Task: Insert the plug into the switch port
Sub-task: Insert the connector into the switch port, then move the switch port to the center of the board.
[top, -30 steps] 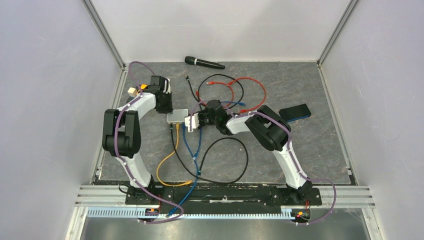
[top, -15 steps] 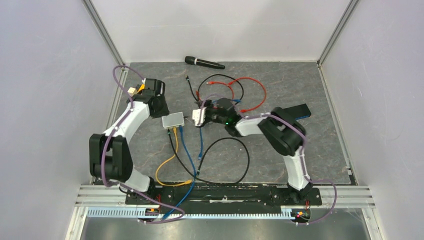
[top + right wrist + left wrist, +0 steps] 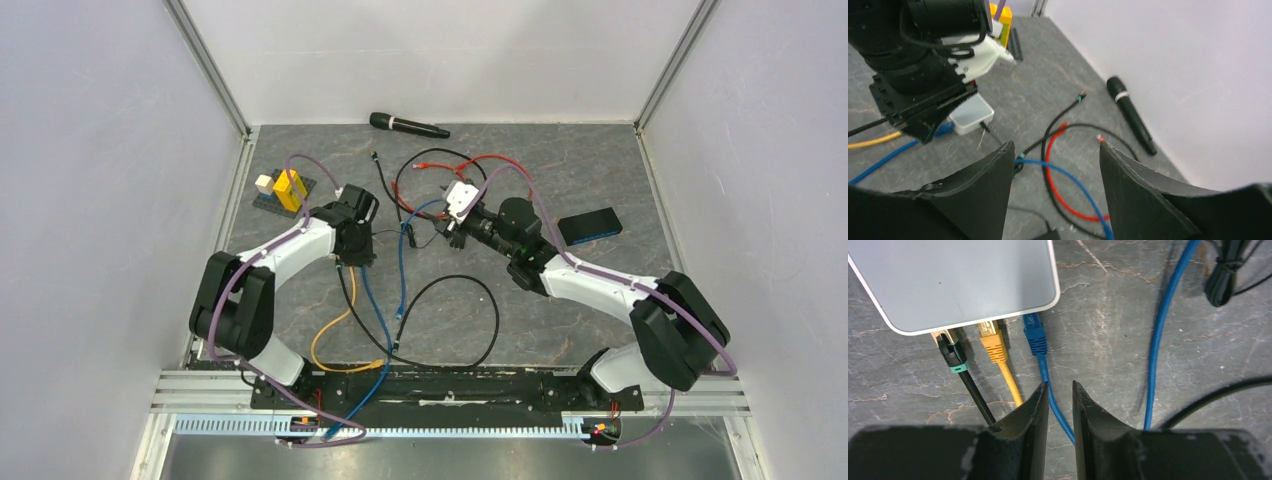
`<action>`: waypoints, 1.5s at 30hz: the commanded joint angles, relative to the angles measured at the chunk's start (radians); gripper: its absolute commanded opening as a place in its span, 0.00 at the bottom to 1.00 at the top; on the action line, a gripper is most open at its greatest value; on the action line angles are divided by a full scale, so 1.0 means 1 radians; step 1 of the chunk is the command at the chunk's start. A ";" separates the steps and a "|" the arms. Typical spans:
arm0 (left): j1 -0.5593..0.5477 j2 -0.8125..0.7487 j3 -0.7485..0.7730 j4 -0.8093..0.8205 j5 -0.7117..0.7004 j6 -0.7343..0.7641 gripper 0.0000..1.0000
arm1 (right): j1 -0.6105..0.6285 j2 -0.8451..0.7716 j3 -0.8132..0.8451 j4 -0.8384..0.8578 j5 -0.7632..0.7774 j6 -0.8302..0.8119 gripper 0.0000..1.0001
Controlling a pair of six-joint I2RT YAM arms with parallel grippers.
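Table (image 3: 620, 300): dark grey, marbled top.

Far edge: black microphone (image 3: 410, 125) lies along the back wall.

Far left corner: yellow and white blocks (image 3: 288, 187) sit on a dark base plate.

Right side: flat black slab (image 3: 590, 226) with a blue edge.

Left of centre: pale grey box (image 3: 948, 280) lies flat on the table. Three plugs sit side by side at one long edge: black plug (image 3: 954, 356), yellow plug (image 3: 993, 342), blue plug (image 3: 1035, 336). Their cables trail toward the near edge.

Just right of the box: second blue cable (image 3: 403, 270), lying loose.

Centre: black cable (image 3: 496, 315) in a wide loop.

Behind it: red cable (image 3: 528, 180), curled, beside a thin black cable (image 3: 383, 178).
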 commanded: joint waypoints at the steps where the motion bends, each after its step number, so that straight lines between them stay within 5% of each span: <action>1: -0.007 0.027 -0.012 0.035 -0.070 -0.080 0.29 | -0.001 -0.061 -0.056 -0.172 0.069 0.097 0.64; 12: -0.025 0.138 -0.005 0.059 -0.149 -0.122 0.24 | -0.001 -0.167 -0.151 -0.186 0.112 0.049 0.65; 18: 0.029 0.239 0.148 0.015 -0.276 -0.096 0.06 | -0.001 -0.250 -0.165 -0.203 0.127 0.082 0.64; 25: 0.176 0.418 0.367 0.018 -0.200 -0.132 0.03 | -0.001 -0.326 -0.153 -0.282 0.147 0.106 0.65; 38: 0.304 0.456 0.401 0.102 -0.127 -0.232 0.05 | -0.002 -0.372 -0.153 -0.347 0.352 0.147 0.66; 45: 0.301 0.300 0.297 0.339 0.021 -0.184 0.19 | -0.001 -0.375 -0.105 -0.447 0.502 0.234 0.72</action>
